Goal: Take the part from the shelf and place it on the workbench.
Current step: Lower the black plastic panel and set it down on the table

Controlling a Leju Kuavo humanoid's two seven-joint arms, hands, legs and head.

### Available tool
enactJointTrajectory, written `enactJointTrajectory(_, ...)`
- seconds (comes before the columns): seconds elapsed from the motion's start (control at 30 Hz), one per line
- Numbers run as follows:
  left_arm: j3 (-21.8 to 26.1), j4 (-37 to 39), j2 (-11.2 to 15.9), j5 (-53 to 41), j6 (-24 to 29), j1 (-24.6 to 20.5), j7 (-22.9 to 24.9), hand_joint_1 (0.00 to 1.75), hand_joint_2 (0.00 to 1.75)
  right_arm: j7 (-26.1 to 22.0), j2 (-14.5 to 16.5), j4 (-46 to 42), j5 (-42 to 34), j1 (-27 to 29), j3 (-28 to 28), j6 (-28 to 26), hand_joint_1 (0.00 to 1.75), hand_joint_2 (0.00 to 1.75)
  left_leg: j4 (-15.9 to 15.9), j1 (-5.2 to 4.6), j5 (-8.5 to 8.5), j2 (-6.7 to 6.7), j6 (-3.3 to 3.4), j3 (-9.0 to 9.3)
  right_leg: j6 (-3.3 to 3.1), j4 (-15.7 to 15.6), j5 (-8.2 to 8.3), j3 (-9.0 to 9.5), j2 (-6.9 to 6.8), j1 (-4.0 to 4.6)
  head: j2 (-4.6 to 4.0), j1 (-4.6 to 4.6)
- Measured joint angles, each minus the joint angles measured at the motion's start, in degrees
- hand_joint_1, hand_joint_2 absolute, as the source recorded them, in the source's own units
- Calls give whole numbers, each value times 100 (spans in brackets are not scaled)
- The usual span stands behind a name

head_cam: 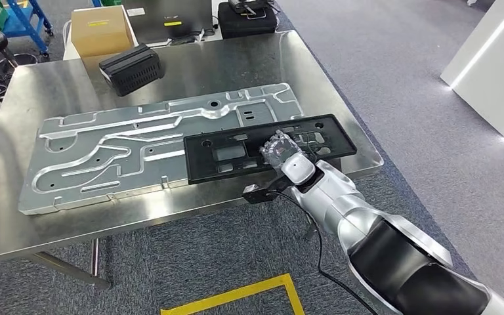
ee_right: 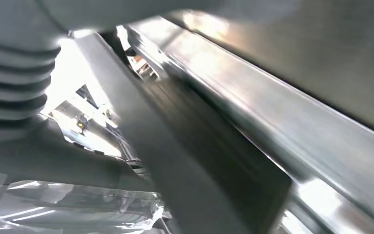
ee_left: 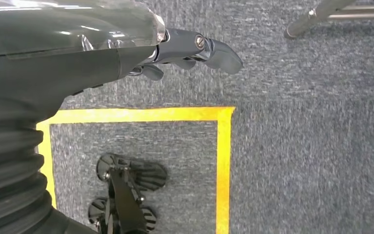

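Observation:
A long black part with cut-outs lies flat on the steel workbench, partly over a large silver machined plate. My right hand reaches in from the near right and is open over the black part, not gripping it. The right wrist view shows the black part blurred and very close, beside the bright workbench edge. My left hand hangs over the carpet, fingers loosely apart, holding nothing.
On the far side of the workbench stand a black ribbed box and a cardboard box, with a black case behind. Yellow floor tape marks the carpet in front. A white panel stands at the right.

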Motion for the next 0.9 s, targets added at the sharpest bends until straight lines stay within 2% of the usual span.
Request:
enactJointTrajectory(0.07, 2, 1, 4, 61, 20, 18, -7, 0, 0, 26, -43, 2, -27, -1, -32, -162, 0, 0, -18, -1, 22, 0, -62, -8, -21, -117, 33, 39, -11, 23, 0, 0)
enactJointTrajectory(0.1, 4, 1, 11, 89, 30, 26, -12, 0, 0, 47, -66, 2, -37, 0, -58, -293, 0, 0, -25, 1, 26, 1, -91, -13, -31, -158, 65, 47, -10, 5, 0, -1)
enactJointTrajectory(0.17, 8, 2, 28, 118, 60, 42, -24, 0, 0, 80, -92, -3, -32, -11, -111, -647, 0, 0, 105, -3, -81, 2, -144, -70, -72, -270, 139, 83, -12, -31, 0, -1)
enactJointTrajectory(0.2, 10, 2, 41, 128, 81, 48, -32, 0, 0, 91, -95, -8, -13, -20, -130, -860, 0, 0, 336, -5, -229, 2, -163, -169, -87, -315, 170, 99, -12, -48, 0, -1)
enactJointTrajectory(0.27, 14, 3, 62, 146, 113, 55, -56, 0, 0, 80, -77, -17, 19, -24, -159, -1314, 0, 0, 1036, 1, -587, 2, -201, -469, -111, -322, 183, 93, -6, -35, 0, -1)
enactJointTrajectory(0.3, 15, 3, 69, 151, 121, 58, -69, 0, 0, 58, -65, -22, 13, -15, -188, -1566, 0, 0, 1333, 2, -691, 3, -220, -602, -111, -311, 179, 87, -5, -31, 0, -1)
enactJointTrajectory(0.33, 15, 3, 73, 153, 123, 62, -81, 0, 0, 24, -51, -34, -13, -6, -233, -1827, 0, 0, 1457, 4, -694, 3, -235, -656, -111, -298, 174, 82, -4, -29, 0, -1)
enactJointTrajectory(0.37, 15, 3, 74, 153, 123, 66, -88, 0, 0, -20, -32, -68, -48, 0, -296, -2112, 0, 0, 1359, 10, -589, 4, -246, -604, -105, -279, 165, 78, -4, -30, 0, -2)
enactJointTrajectory(0.43, 15, 3, 76, 150, 128, 66, -93, 0, 0, -147, -5, -252, -95, 5, -464, -2674, 0, 0, 646, 29, -234, 9, -249, -246, -78, -224, 131, 72, 0, -33, 0, -1)
enactJointTrajectory(0.47, 15, 3, 76, 147, 130, 62, -94, 0, 0, -236, -2, -428, -81, 15, -582, -2891, 0, 0, 296, 26, -114, 8, -227, -71, -56, -187, 110, 60, 4, -23, 0, -1)
enactJointTrajectory(0.5, 15, 3, 77, 144, 134, 56, -92, 0, 0, -347, -6, -664, -35, 42, -727, -3038, 0, 0, 79, 21, -59, 5, -193, 37, -32, -158, 97, 43, 7, -12, 0, -2)
enactJointTrajectory(0.6, 18, 3, 76, 149, 149, 58, -83, 0, 0, -907, -19, -1702, 170, 295, -1404, -3169, 0, 0, -8, 3, -54, -14, -69, 60, 40, -138, 94, 12, 5, 6, 0, -1)
enactJointTrajectory(0.67, 20, 3, 76, 159, 157, 61, -79, 0, 0, -1223, -19, -2408, 237, 487, -1932, -3189, 0, 0, -33, 18, -27, -17, 1, 54, 99, -15, -10, -43, 3, -8, 0, 0)
enactJointTrajectory(0.7, 21, 3, 76, 162, 159, 57, -79, 0, 0, -1296, -18, -2678, 248, 544, -2151, -3197, 0, 0, -47, 29, -14, -15, 32, 53, 127, 199, -146, -138, 3, -18, 0, 0)
enactJointTrajectory(0.77, 22, 3, 76, 163, 163, 52, -79, 0, 0, -1340, -27, -3046, 254, 639, -2447, -3200, 0, 0, -51, 31, -10, -14, 66, 46, 169, 919, -509, -470, 3, -34, 0, 1)
enactJointTrajectory(0.8, 22, 3, 76, 163, 165, 56, -79, 0, 0, -1352, -34, -3193, 258, 699, -2556, -3200, 0, 0, -51, 29, -10, -15, 71, 44, 179, 1275, -637, -641, 3, -39, 0, 1)
enactJointTrajectory(0.83, 23, 3, 76, 163, 168, 61, -79, 0, 0, -1358, -43, -3312, 263, 763, -2647, -3200, 0, 0, -50, 27, -11, -16, 72, 43, 179, 1474, -669, -745, 3, -40, 0, 1)
enactJointTrajectory(0.87, 23, 3, 76, 163, 170, 66, -79, 0, 0, -1361, -49, -3408, 267, 814, -2723, -3199, 0, 0, -50, 22, -11, -17, 72, 43, 167, 1460, -596, -748, 3, -38, 0, 1)
enactJointTrajectory(0.9, 24, 3, 76, 163, 172, 67, -79, 0, 0, -1362, -53, -3500, 269, 845, -2792, -3199, 0, 0, -49, 14, -11, -17, 71, 45, 141, 1218, -431, -638, 3, -33, 0, 1)
